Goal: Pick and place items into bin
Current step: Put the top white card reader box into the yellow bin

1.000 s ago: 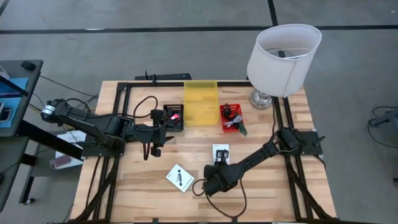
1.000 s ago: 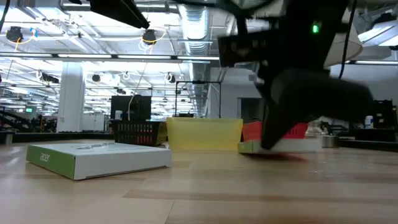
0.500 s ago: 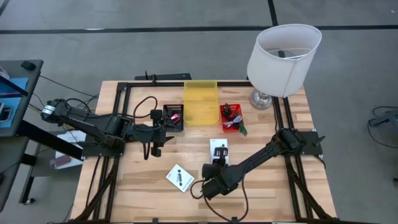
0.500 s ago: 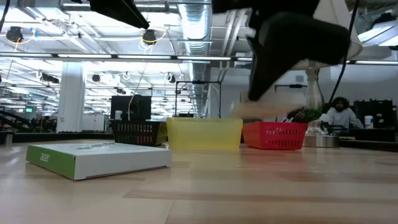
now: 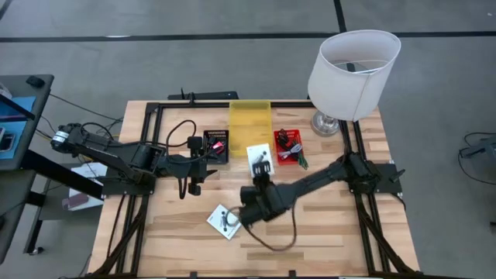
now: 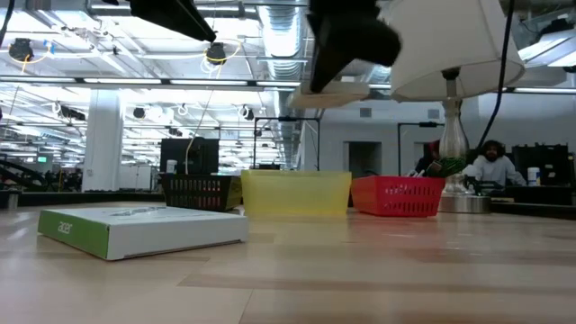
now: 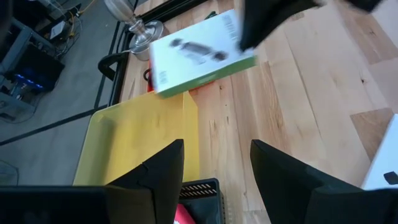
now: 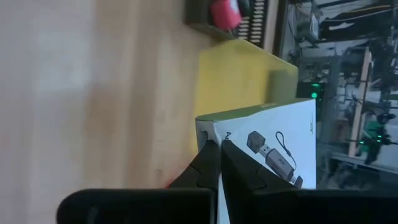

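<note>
While the yellow bin (image 5: 250,126) at the upper centre of the overhead frame looks empty, the task appears only just under way. The right gripper (image 5: 260,172) is clenched on the edge of a white box (image 5: 260,158) printed with a small black gadget, holding it in the air near the frame's centre, just below the bin and between the black basket (image 5: 216,145) and the red basket (image 5: 288,145). From table height, that box (image 6: 337,90) floats high in the upper middle of the frame, above the bin's rim (image 6: 295,175) — not yet over the opening, as far as I can judge.

A second white box (image 5: 225,222) lies flat on the wooden table (image 5: 341,232) at lower centre, untouched. Small items sit in the red and black baskets; whether they belong in the bin is unclear.

The left gripper (image 5: 195,164) waits left of centre beside the black basket — fingers (image 7: 158,168) parted, holding nothing. A white lamp (image 5: 353,74) stands at upper right.
</note>
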Robot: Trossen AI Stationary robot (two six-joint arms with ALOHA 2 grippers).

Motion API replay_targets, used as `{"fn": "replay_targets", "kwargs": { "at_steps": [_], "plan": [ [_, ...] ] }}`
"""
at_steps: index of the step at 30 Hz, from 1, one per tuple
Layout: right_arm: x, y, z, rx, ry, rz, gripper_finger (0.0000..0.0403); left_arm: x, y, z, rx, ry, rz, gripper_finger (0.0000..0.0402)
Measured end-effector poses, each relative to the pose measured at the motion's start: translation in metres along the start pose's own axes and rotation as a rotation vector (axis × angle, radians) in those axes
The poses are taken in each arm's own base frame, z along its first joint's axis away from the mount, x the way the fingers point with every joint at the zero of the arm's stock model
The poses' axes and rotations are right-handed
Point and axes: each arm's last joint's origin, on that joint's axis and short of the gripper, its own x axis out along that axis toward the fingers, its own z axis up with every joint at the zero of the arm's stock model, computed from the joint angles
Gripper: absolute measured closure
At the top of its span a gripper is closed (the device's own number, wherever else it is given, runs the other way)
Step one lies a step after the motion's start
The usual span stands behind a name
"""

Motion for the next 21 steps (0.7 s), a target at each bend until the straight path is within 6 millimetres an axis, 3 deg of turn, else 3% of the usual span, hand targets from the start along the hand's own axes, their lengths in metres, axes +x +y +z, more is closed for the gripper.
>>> {"fn": "replay_targets", "kwargs": {
  "at_steps": [12, 21],
  "plan": [
    [0.082, -0.079, 0.006, -0.081, 0.051, 0.04, 0.0402, 0.0, 0.0, 0.0, 0.02, 0.0, 0.0, 0.0223],
    [0.139, -0.136, -0.011, -0.038, 0.068, 0.114, 0.0403, 0.0, 0.0, 0.0, 0.022, 0.0, 0.0, 0.0223]
  ]
}}
